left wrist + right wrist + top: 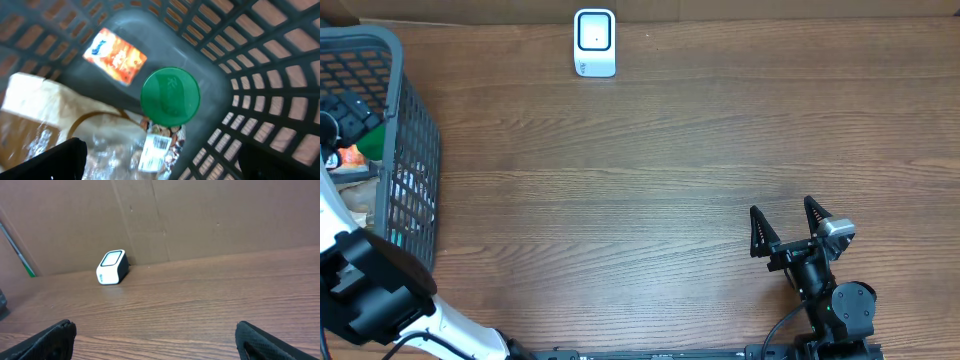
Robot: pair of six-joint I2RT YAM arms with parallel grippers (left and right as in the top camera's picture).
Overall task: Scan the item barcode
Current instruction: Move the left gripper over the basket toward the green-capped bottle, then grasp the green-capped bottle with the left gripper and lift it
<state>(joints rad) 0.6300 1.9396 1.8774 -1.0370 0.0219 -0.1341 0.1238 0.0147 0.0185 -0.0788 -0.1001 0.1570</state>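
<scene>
Scanner (595,42): small white block with a dark-framed window, upright at the far edge of the worktop (670,180), left of centre. Items sit in the grey mesh basket (415,150), far left: round green lid (170,96) facing up; orange packet (115,55) flat on the basket floor; white barcode label (153,150) on clear wrap, just beside the lid.

1. On the green lid (170,96), below my left wrist camera, I note raised marks near the centre, too blurred to read.
2. On the orange packet (115,56) there is a blue-and-white logo patch at one end; its lettering is illegible.
3. The white label (152,152) beside the lid carries dark printed lines; no characters are legible.
4. The scanner (111,267), seen from my right wrist, has small dark print low on its front, unreadable.
</scene>
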